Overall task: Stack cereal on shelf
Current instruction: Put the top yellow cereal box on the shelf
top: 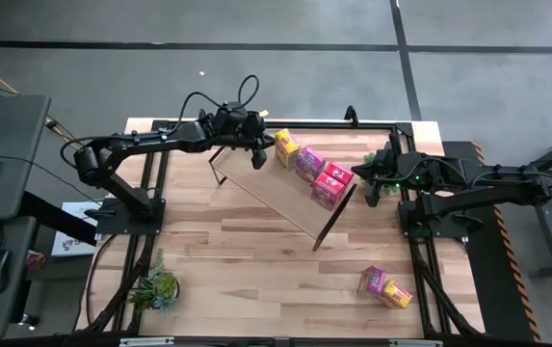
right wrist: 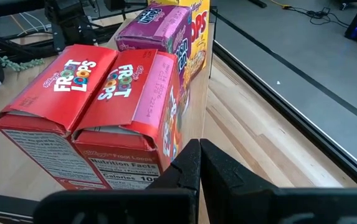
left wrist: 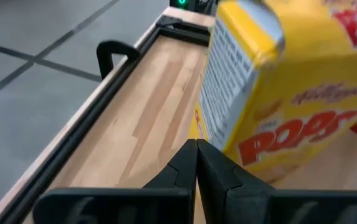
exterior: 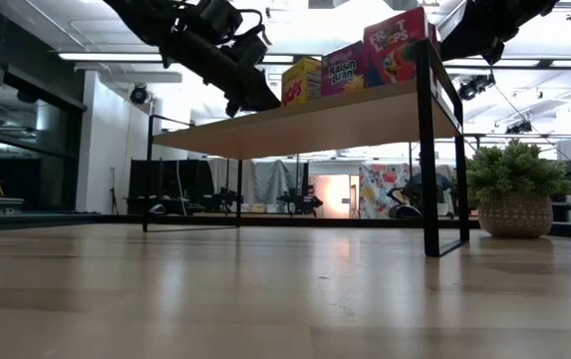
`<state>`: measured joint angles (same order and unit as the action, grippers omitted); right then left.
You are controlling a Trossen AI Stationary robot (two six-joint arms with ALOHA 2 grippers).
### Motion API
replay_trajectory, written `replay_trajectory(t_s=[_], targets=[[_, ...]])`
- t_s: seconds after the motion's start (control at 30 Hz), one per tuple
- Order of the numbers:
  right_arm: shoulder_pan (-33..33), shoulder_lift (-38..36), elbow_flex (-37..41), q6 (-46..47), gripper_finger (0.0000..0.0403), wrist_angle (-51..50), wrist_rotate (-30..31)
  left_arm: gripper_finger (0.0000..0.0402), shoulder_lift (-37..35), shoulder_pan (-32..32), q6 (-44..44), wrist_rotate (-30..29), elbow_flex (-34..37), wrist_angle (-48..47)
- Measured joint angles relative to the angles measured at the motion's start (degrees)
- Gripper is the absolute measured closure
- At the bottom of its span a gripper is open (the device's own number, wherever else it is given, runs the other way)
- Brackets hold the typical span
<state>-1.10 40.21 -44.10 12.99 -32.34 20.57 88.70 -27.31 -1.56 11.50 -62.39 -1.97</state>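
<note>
Light wood is being shown everywhere: the shelf is lying aslant across the table, and four cereal boxes are being carried along its far edge. From the left end they are being seen as a yellow box, a magenta box and two red boxes standing side by side and touching. Two more, a pink box and a second yellow box, are lying on the table near the right front corner, well apart from the shelf.

The left gripper is being held just beside the yellow box at the left end of the row, its fingers pressed together on nothing. The right gripper is being held just off the right end, near the red boxes, its fingers likewise pressed together and empty.

The step in hand is judged to be the tidying of the row, both closed pincers being placed as if for nudging the boxes inward; the stacking itself is judged about two-thirds done. Next, the right gripper is probably being called on to pull back, spread its fingers, and go down to the two boxes on the table. Care is being called for there, since they lie close together and a box could be tipped.
</note>
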Motion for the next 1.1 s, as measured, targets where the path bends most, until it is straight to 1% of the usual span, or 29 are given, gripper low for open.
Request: replay_trajectory(t_s=[0.17, 0.4, 0.73, 0.97, 1.1], targets=[[0.0, 0.0, 0.0, 0.0, 0.0403, 0.0, 0.0, 0.0401, -1.1, 0.4, 0.0, 0.0, 0.0, -2.2], [0.0, 0.0, 0.0, 0.0, 0.0403, 0.0, 0.0, 0.0401, -2.9, 1.1, 0.0, 0.1, 0.0, -2.0], [0.0, 0.0, 0.0, 0.0, 0.0403, 0.0, 0.0, 0.0401, -5.7, 1.6, 1.1, 0.2, 0.0, -5.5], [0.0, 0.0, 0.0, 0.0, 0.0403, 0.0, 0.0, 0.0401, -6.3, 1.9, 1.5, 1.4, 0.0, -6.9], [0.0, 0.0, 0.0, 0.0, 0.0403, 0.0, 0.1, 0.0401, -6.9, 1.5, 1.4, 1.5, 0.0, -9.3]])
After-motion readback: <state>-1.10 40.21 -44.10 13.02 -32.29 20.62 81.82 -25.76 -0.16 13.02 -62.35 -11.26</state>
